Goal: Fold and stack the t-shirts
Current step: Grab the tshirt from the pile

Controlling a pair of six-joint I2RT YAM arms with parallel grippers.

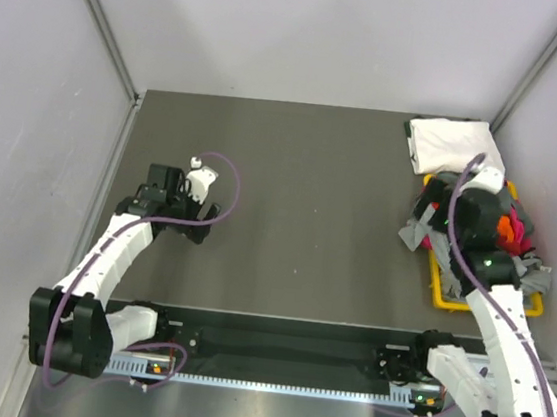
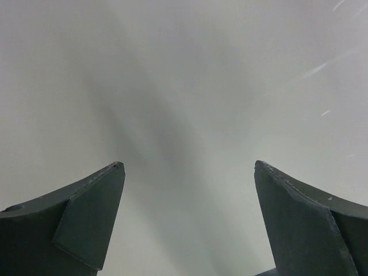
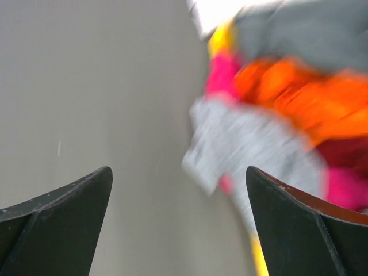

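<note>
A folded white t-shirt (image 1: 450, 143) lies at the back right of the table. A loose pile of t-shirts fills the yellow bin (image 1: 439, 293): light grey (image 3: 241, 144), orange (image 3: 299, 92), pink (image 3: 223, 75), dark grey (image 3: 310, 29) and red (image 3: 345, 152). My right gripper (image 1: 472, 205) hovers over the pile's left edge; it is open and empty (image 3: 179, 169), and its view is motion-blurred. My left gripper (image 1: 166, 184) is at the left of the table, open and empty (image 2: 190, 167), over bare tabletop.
The grey tabletop (image 1: 299, 201) lies between the arms. Pale walls close in the left, right and back. The bin's rim (image 3: 259, 259) shows below the right gripper. A cloth corner (image 1: 415, 232) hangs over the bin's left side.
</note>
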